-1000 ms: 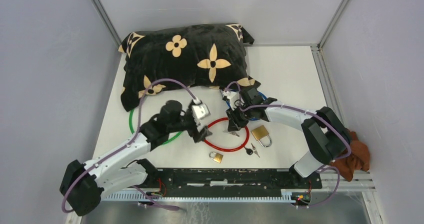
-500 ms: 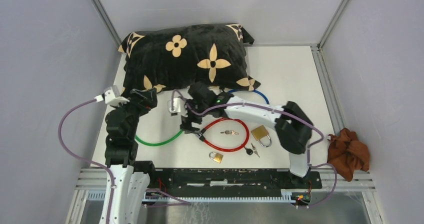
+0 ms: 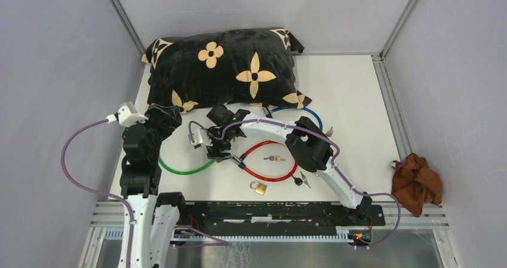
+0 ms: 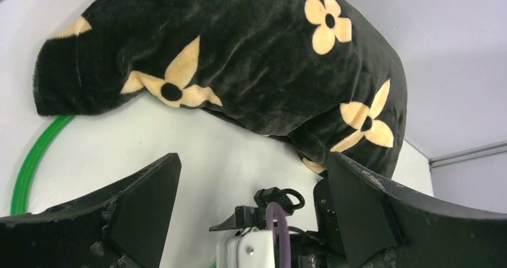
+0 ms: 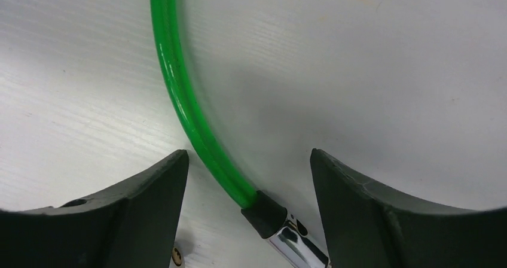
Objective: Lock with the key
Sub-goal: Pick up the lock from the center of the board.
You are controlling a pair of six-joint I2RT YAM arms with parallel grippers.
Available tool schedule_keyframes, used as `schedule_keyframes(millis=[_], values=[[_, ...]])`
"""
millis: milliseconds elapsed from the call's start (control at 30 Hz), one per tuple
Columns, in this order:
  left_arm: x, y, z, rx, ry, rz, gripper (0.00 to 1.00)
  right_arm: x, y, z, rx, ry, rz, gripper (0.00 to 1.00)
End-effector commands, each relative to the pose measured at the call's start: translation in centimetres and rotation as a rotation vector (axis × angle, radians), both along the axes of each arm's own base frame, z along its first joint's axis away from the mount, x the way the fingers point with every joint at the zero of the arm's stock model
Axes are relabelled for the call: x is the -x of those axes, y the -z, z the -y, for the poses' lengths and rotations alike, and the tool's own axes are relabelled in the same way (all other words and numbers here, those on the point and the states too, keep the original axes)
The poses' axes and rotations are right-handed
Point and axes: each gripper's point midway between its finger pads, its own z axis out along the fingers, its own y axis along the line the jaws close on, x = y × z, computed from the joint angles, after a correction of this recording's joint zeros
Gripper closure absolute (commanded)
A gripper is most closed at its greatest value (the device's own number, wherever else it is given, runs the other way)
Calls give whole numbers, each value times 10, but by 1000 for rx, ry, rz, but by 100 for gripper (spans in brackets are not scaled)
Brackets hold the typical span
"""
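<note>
– under the spread right gripper [image 5: 248, 175] lies the green cable [image 5: 179, 94]; looks springy, slick
– take its black collar [image 5: 263, 211]; keys [image 3: 274, 158], light, lie in the red loop [image 3: 270, 177]; left gripper [image 4: 251, 166] gapes

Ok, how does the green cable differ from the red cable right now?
The green cable has its black-capped end inside the open right gripper; the red cable has no gripper on it. The red cable shows a nearly full loop with keys inside; the green cable shows only an arc, partly hidden by the left arm. Both lie flat on the table.
</note>
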Motion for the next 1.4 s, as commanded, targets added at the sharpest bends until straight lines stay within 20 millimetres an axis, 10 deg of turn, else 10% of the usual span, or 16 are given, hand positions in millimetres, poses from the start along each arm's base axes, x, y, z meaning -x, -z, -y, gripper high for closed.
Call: schedule_keyframes(millis=[0,200,333,467,633,833,1167,1367], values=[[-6,-28,-3,-162,54,-13,4,10,14,6,66,-62,16,30],[-22,-35,4,-451,251,-133,4,33,1,2,16,-109,-7,100],[-15,-43,5,-608,328,-116,4,40,-33,-12,-118,-82,-54,100],[18,-39,57,-758,687,20,7,52,-87,-21,-296,-69,-160,100],[62,10,76,-948,1068,-61,13,59,-138,-10,-435,-67,-241,100],[113,77,69,-1209,1493,-149,12,55,-155,7,-476,-29,-264,100],[60,126,57,-1530,1396,5,3,67,-160,20,-488,-34,-293,100],[38,135,55,-1577,1340,31,21,77,-169,30,-512,-61,-308,100]])
